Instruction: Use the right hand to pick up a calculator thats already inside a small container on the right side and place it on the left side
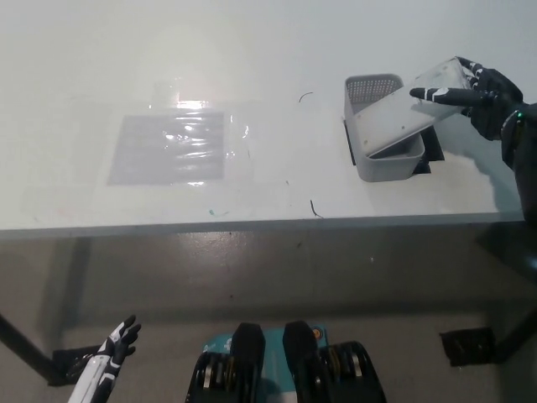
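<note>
A pale grey calculator (401,115) lies tilted, face down, across the small grey perforated container (379,165) on the right of the white table; its far end juts out over the container's right rim. My black right hand (478,91) is at that raised end, fingers partly curled, one finger lying on the calculator's top edge. It has no closed hold on it. My white left hand (109,357) hangs low at the bottom left, below table level, fingers apart.
A clear plastic sheet over a grey rectangle (172,148) lies on the table's left half. The container stands on a dark mat (434,149). The table's front edge (252,225) runs across the middle of the picture, with floor below.
</note>
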`<state>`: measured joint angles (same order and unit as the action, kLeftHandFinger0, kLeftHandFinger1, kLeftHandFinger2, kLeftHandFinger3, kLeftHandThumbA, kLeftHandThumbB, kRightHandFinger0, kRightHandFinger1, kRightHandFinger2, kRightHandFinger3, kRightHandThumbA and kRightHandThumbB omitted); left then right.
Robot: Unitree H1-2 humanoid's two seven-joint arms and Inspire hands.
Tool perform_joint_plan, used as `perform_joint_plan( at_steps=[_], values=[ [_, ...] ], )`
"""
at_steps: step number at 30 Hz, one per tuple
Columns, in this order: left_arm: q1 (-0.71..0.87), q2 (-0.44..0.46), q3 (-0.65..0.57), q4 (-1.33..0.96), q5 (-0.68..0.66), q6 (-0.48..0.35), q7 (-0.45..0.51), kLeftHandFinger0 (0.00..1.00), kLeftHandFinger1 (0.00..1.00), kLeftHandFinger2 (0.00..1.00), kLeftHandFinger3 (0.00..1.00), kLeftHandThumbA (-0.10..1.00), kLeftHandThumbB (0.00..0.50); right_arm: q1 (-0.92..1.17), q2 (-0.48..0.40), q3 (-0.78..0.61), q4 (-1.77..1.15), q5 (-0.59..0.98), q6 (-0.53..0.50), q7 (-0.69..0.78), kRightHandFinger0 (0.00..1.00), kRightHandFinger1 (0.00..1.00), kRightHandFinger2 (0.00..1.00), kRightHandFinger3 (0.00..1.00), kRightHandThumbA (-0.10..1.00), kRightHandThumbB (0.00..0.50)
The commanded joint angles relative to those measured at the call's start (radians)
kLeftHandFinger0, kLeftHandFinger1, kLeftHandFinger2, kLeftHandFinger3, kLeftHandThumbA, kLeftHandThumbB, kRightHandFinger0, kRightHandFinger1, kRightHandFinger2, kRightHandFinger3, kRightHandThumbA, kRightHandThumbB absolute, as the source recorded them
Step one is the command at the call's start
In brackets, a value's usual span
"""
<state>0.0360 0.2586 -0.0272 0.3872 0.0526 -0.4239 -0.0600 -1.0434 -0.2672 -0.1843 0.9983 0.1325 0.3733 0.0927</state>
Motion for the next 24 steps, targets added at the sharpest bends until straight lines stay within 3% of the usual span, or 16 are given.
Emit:
perform_joint_plan(
  at_steps=[1, 2, 3, 4, 5, 7, 9, 10, 12, 15, 17, 18, 21, 22, 23, 24],
  values=[
    [-0.01, 0.022, 0.009, -0.019, -0.009, -0.046, 0.001, 1.0, 1.0, 1.0, 1.0, 1.0, 0.5, -0.088, 0.011, -0.055, 0.041, 0.031, -0.045, -0.116, 0.0, 0.16, 0.61, 0.67, 0.68, 0.35],
    [-0.011, 0.022, 0.009, -0.019, -0.009, -0.046, 0.001, 1.0, 1.0, 1.0, 1.0, 1.0, 0.5, -0.096, 0.02, -0.091, 0.05, 0.051, -0.057, -0.165, 0.0, 0.18, 0.67, 0.87, 0.55, 0.301],
    [-0.014, 0.021, 0.009, -0.016, -0.011, -0.046, -0.002, 1.0, 1.0, 1.0, 1.0, 1.0, 0.5, -0.092, 0.033, -0.141, 0.041, 0.089, -0.082, -0.186, 0.0, 0.26, 0.78, 1.0, 0.31, 0.228],
    [-0.014, 0.021, 0.009, -0.016, -0.013, -0.046, -0.003, 1.0, 1.0, 1.0, 1.0, 1.0, 0.5, -0.09, 0.036, -0.155, 0.037, 0.094, -0.09, -0.184, 0.0, 0.27, 0.79, 0.97, 0.22, 0.226],
    [-0.013, 0.022, 0.009, -0.017, -0.011, -0.046, -0.001, 1.0, 1.0, 1.0, 1.0, 1.0, 0.5, -0.086, 0.041, -0.173, 0.032, 0.099, -0.099, -0.179, 0.0, 0.28, 0.76, 0.9, -0.01, 0.187],
    [-0.016, 0.024, 0.009, -0.016, -0.004, -0.046, 0.003, 1.0, 1.0, 1.0, 1.0, 1.0, 0.5, -0.087, 0.045, -0.215, 0.033, 0.121, -0.106, -0.18, 0.0, 0.23, 0.71, 0.79, -0.1, 0.143],
    [-0.016, 0.025, 0.009, -0.016, -0.001, -0.046, 0.006, 1.0, 1.0, 1.0, 1.0, 1.0, 0.5, -0.092, 0.048, -0.245, 0.039, 0.135, -0.103, -0.192, 0.0, 0.21, 0.69, 0.76, -0.1, 0.122],
    [-0.02, 0.024, 0.008, -0.014, -0.005, -0.046, 0.002, 1.0, 1.0, 1.0, 1.0, 1.0, 0.5, -0.102, 0.05, -0.297, 0.043, 0.174, -0.09, -0.205, 0.0, 0.24, 0.77, 0.76, -0.1, 0.094],
    [-0.021, 0.023, 0.009, -0.013, -0.008, -0.046, -0.001, 1.0, 1.0, 1.0, 1.0, 1.0, 0.5, -0.107, 0.049, -0.319, 0.048, 0.182, -0.087, -0.203, 0.0, 0.24, 0.76, 0.58, -0.1, 0.099],
    [-0.019, 0.025, 0.01, -0.014, -0.005, -0.046, 0.003, 1.0, 1.0, 1.0, 1.0, 1.0, 0.5, -0.111, 0.052, -0.345, 0.035, 0.191, -0.068, -0.209, 0.0, 0.23, 0.76, 0.55, -0.1, 0.1],
    [-0.019, 0.026, 0.011, -0.014, -0.005, -0.046, 0.002, 1.0, 1.0, 1.0, 1.0, 1.0, 0.5, -0.11, 0.052, -0.343, 0.031, 0.186, -0.069, -0.203, 0.0, 0.24, 0.75, 0.59, -0.1, 0.095],
    [-0.018, 0.027, 0.009, -0.015, -0.002, -0.046, 0.004, 1.0, 1.0, 1.0, 1.0, 1.0, 0.5, -0.111, 0.05, -0.346, 0.035, 0.19, -0.073, -0.194, 0.0, 0.23, 0.75, 0.72, -0.1, 0.086],
    [-0.02, 0.027, 0.007, -0.015, 0.002, -0.046, 0.006, 1.0, 1.0, 1.0, 1.0, 1.0, 0.492, -0.119, 0.047, -0.374, 0.041, 0.224, -0.066, -0.183, 0.0, 0.24, 0.75, 0.87, -0.1, 0.089],
    [-0.02, 0.027, 0.007, -0.015, 0.003, -0.046, 0.007, 1.0, 1.0, 1.0, 1.0, 1.0, 0.491, -0.121, 0.048, -0.379, 0.043, 0.229, -0.068, -0.188, 0.0, 0.25, 0.76, 0.79, -0.1, 0.098],
    [-0.02, 0.027, 0.006, -0.015, 0.005, -0.046, 0.008, 1.0, 1.0, 1.0, 1.0, 1.0, 0.489, -0.126, 0.049, -0.396, 0.043, 0.244, -0.057, -0.201, 0.0, 0.22, 0.75, 0.84, -0.1, 0.104],
    [-0.021, 0.028, 0.005, -0.012, 0.007, -0.046, 0.009, 1.0, 1.0, 1.0, 1.0, 1.0, 0.492, -0.13, 0.047, -0.401, 0.044, 0.25, -0.052, -0.199, 0.0, 0.2, 0.74, 0.73, -0.1, 0.1]
  ],
)
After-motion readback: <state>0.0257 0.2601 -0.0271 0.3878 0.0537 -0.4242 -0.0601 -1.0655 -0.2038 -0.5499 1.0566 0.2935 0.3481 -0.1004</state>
